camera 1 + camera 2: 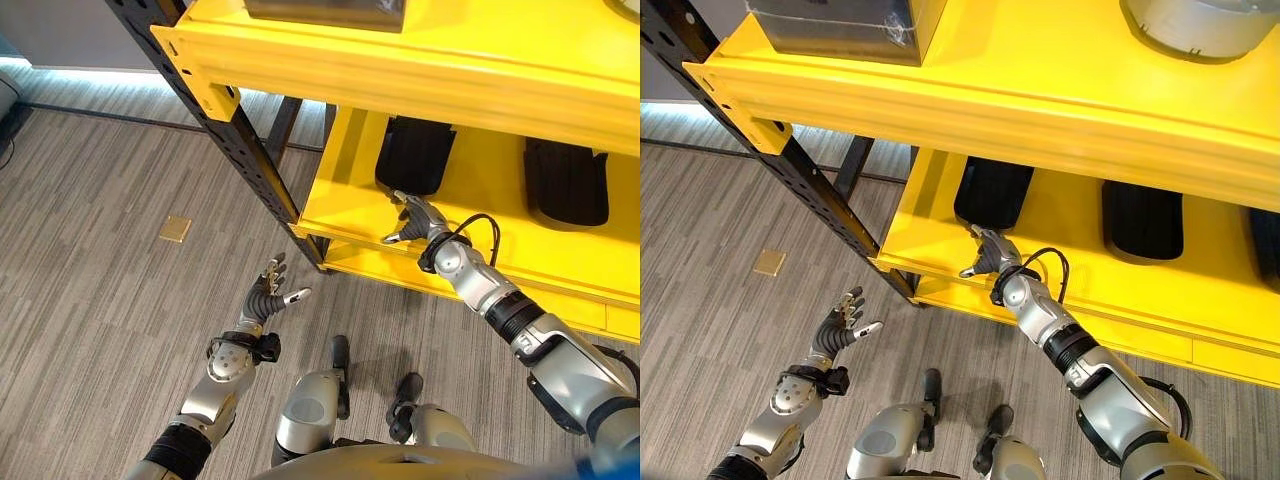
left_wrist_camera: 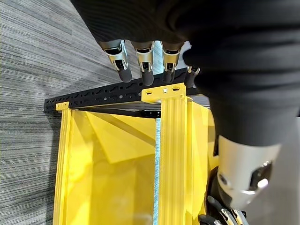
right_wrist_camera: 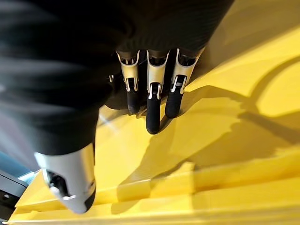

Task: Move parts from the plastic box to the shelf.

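Down by my left side, my left hand is hanging over the floor with its fingers spread and nothing in them. My right hand is reaching onto the lower level of the yellow shelf, fingers straight and empty, just in front of a black part lying there; I think the tips are sitting just short of it. Another black part is lying further right on that level.
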